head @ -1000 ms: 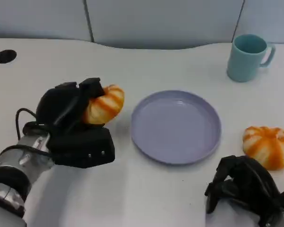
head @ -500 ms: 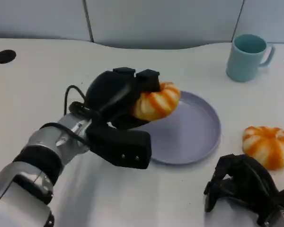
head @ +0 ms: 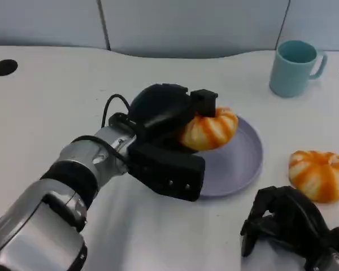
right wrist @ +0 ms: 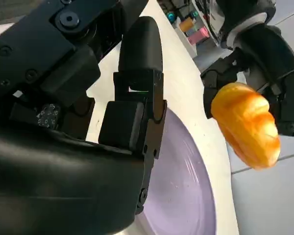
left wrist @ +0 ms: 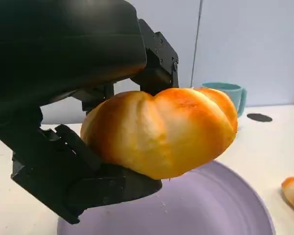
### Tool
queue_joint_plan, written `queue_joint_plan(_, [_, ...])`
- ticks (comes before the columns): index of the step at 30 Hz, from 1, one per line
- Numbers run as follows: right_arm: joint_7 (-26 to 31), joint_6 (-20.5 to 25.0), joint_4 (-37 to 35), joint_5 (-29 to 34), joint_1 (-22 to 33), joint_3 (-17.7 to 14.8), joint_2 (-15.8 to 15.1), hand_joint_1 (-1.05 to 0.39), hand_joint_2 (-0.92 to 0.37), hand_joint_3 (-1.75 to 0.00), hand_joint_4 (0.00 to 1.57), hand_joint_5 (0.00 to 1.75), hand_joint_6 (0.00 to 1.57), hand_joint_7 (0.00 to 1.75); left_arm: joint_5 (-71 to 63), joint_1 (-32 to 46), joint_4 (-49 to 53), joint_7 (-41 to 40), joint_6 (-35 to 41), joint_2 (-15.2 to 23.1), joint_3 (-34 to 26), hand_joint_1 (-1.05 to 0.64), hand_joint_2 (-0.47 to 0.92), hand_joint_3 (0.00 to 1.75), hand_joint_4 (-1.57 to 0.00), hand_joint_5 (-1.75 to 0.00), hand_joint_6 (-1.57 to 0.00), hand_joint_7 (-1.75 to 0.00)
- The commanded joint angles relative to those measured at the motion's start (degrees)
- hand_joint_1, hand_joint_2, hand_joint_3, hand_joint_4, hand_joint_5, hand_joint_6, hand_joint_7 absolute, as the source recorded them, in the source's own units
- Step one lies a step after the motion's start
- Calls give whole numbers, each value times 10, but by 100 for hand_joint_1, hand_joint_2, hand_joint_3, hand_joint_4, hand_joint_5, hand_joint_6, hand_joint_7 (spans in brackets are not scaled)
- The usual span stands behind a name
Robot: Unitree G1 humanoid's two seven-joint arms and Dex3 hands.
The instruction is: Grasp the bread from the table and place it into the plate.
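1. Orange-striped bread (head: 210, 129) is gripped in the fingers (head: 202, 101) of the left hand (head: 169, 121), held above the left part of the lilac plate (head: 243, 161); the left wrist view shows it clear of the plate's surface (left wrist: 201, 210).
2. Plate's right and near rim stays uncovered, with bare white counter (head: 56, 101) to the far left and along the near edge.
3. Right hand (head: 288, 223) rests at the near right, fingers curled in on nothing.
4. Second bread roll (head: 319, 174) lies on the counter right of the plate, just beyond the right hand.
5. Teal mug (head: 295, 68) stands far right, well apart from the plate.
6. No readable writing shows on anything.
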State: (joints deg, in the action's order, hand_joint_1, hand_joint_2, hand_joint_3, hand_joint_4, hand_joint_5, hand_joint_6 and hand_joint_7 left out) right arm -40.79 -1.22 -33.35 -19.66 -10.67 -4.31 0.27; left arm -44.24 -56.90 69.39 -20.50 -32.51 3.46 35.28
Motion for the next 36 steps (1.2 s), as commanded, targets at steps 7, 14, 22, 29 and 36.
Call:
queue_joint_plan(7, [8,20,18,0,27,3,-1,-105,-52,0,157,72,157,49,46,-23,12,142,19,-6,-25,-30,70,73,-65,-123,-59,-98])
queue_joint_plan(14, [3,17,13,0,24,4,-3,-105,-53,-1,157,71,157,48,51,-29,9,231,59,-7,-22,-55,91,26,-8,-73,-23,-50])
queue_joint_plan(22, [16,29,26,1,29,3,-2,-105,-51,0,157,72,157,50,15,-30,1,222,86,-6,9,-80,92,35,0,-5,0,-28])
queue_joint_plan(29, [15,28,26,1,28,2,-5,-105,-52,0,157,72,157,50,38,-23,-4,233,77,-4,-9,-85,92,43,-2,-1,0,-24])
queue_joint_plan(36, [13,27,17,-2,24,-3,-7,-105,-51,0,157,73,157,50,76,-13,-12,243,54,5,-38,-82,92,38,0,-80,-8,-69])
